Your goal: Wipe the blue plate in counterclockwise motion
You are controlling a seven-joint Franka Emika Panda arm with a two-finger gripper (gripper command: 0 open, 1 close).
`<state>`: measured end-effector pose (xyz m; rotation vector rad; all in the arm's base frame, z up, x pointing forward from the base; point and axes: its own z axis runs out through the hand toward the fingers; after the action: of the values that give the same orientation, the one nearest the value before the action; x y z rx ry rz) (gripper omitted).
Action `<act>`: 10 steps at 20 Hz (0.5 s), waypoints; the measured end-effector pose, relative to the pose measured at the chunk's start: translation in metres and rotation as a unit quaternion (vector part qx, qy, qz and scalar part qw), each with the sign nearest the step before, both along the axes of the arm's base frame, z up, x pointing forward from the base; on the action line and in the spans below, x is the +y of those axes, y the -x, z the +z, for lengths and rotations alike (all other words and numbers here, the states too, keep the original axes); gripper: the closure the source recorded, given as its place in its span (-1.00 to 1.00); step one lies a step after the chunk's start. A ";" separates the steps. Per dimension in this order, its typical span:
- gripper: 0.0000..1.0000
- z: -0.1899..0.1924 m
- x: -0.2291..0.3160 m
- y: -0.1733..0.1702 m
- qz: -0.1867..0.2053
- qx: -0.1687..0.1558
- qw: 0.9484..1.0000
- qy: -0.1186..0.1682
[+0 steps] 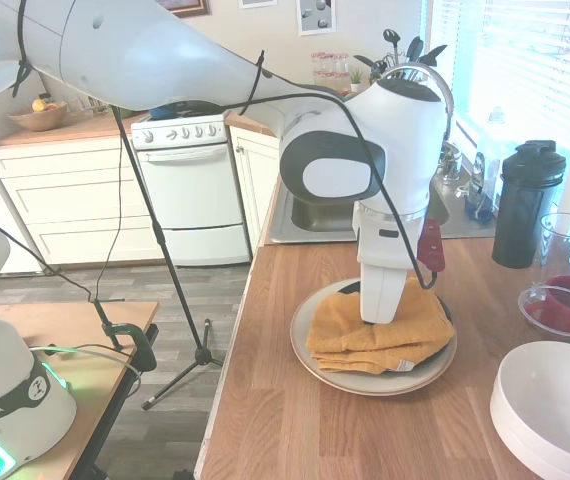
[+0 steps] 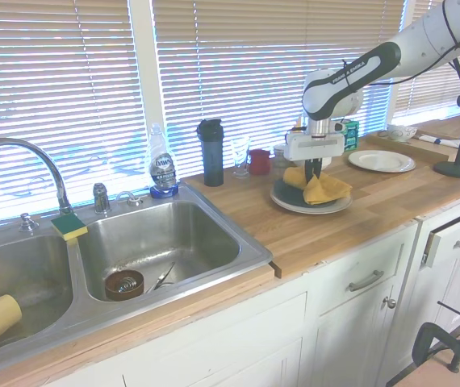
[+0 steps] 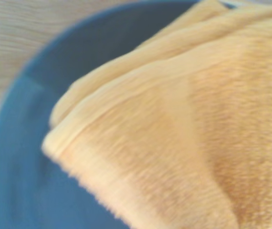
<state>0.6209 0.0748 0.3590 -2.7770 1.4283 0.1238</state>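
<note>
1. The claw [image 2: 314, 172] pointed straight down onto a folded yellow cloth [image 1: 380, 332]; its dark fingers [image 2: 315, 168] reached into the cloth's folds, and they were closed.
2. The cloth lay directly beneath the claw, draped over the blue plate [image 3: 19, 157], which sat under the cloth and showed only as a dark sliver [image 1: 446, 306] past the cloth's edge in the first exterior view.
3. In the second exterior view the blue plate's dark surface [image 2: 282, 192] showed on the sink side of the claw, just below it.
4. The blue plate rested on a larger beige plate [image 1: 311, 357], whose rim ringed the cloth below the claw on the wooden counter [image 1: 295, 420].
5. The wrist view, blurred, showed the cloth's layered corner over the glossy dark plate, with a strip of counter beyond the rim.
6. Beyond the claw toward the window stood a black shaker bottle [image 1: 526, 203], a clear cup [image 1: 564, 243] and a red bowl [image 1: 565, 312], all well apart from it.
7. A white bowl [image 1: 550, 408] sat on the counter near the beige plate, on the camera side of the red bowl.
8. In the second exterior view a white plate [image 2: 381, 160] lay on the far side of the claw from the sink [image 2: 157, 246], well apart from it.
</note>
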 end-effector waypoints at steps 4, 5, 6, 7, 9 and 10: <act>1.00 0.006 0.043 0.004 0.017 -0.004 1.000 0.010; 1.00 0.007 0.056 0.006 0.022 -0.005 1.000 0.013; 1.00 0.007 0.067 0.009 0.027 -0.005 0.999 0.017; 1.00 0.007 0.076 0.011 0.030 -0.006 0.999 0.021; 1.00 0.007 0.087 0.014 0.036 -0.007 0.999 0.025; 1.00 0.007 0.088 0.014 0.037 -0.007 0.999 0.026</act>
<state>0.6066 0.1626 0.3656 -2.8672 1.3440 0.0697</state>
